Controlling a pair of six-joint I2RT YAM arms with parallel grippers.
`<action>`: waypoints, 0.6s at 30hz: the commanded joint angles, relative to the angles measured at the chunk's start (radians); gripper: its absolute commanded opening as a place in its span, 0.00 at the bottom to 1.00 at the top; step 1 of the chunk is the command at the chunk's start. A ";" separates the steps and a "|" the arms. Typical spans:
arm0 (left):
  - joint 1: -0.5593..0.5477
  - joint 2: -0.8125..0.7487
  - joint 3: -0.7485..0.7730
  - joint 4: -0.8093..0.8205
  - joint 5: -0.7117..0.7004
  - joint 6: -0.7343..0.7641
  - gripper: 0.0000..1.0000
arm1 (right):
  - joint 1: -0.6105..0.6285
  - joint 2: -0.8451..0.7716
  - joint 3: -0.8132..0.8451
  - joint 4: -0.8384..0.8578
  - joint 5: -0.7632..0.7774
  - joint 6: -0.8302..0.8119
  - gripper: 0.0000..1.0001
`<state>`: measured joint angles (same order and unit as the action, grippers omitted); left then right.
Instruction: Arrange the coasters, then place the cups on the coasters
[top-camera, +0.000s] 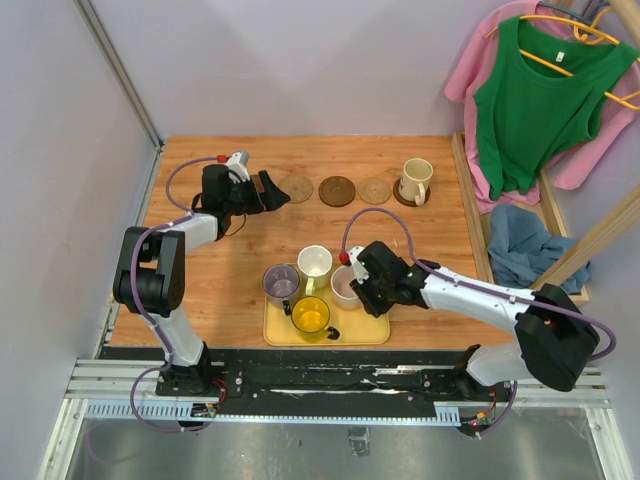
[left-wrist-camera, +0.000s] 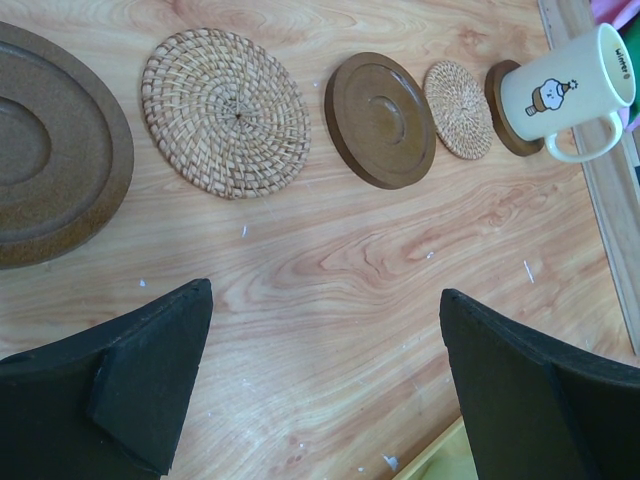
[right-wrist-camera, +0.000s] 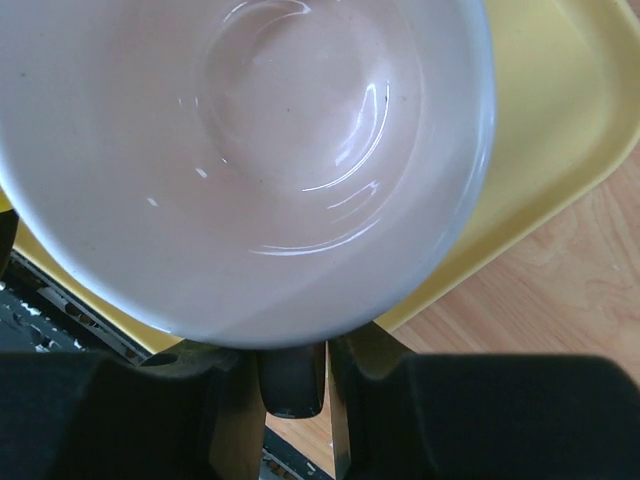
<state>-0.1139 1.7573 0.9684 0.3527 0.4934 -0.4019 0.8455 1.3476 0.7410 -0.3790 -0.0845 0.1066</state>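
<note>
Five coasters lie in a row at the back: dark brown (left-wrist-camera: 40, 150), woven tan (left-wrist-camera: 225, 112), dark brown (left-wrist-camera: 380, 120), woven tan (left-wrist-camera: 458, 108), and a dark one (left-wrist-camera: 503, 110) under the cream cup (left-wrist-camera: 565, 95). My left gripper (left-wrist-camera: 325, 290) hovers open and holds nothing at the row's left end (top-camera: 268, 190). On the yellow tray (top-camera: 340, 332) stand the grey-purple cup (top-camera: 281, 283), the white-and-green cup (top-camera: 314, 263), the yellow cup (top-camera: 311, 316) and the pink cup (top-camera: 346, 288). My right gripper (right-wrist-camera: 292, 370) is closing on the pink cup's handle (right-wrist-camera: 292, 385), with the bowl (right-wrist-camera: 250, 150) just ahead.
A wooden frame (top-camera: 470, 200) borders the table on the right, with a blue cloth (top-camera: 525, 245) and hanging green and pink garments (top-camera: 540, 90) beyond it. Grey walls close off the left and back. The arm bases sit on a rail (top-camera: 330, 375) at the near edge.
</note>
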 joint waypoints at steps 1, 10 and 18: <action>-0.004 0.013 -0.006 0.035 0.019 -0.002 1.00 | 0.025 0.021 -0.011 0.023 0.059 0.021 0.28; -0.004 0.015 -0.005 0.035 0.020 -0.002 1.00 | 0.040 -0.006 -0.018 0.057 0.040 0.029 0.40; -0.004 0.019 -0.004 0.035 0.026 -0.005 1.00 | 0.040 -0.048 -0.048 0.099 0.050 0.039 0.38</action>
<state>-0.1139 1.7588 0.9684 0.3580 0.4969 -0.4026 0.8692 1.3209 0.7116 -0.3096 -0.0517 0.1299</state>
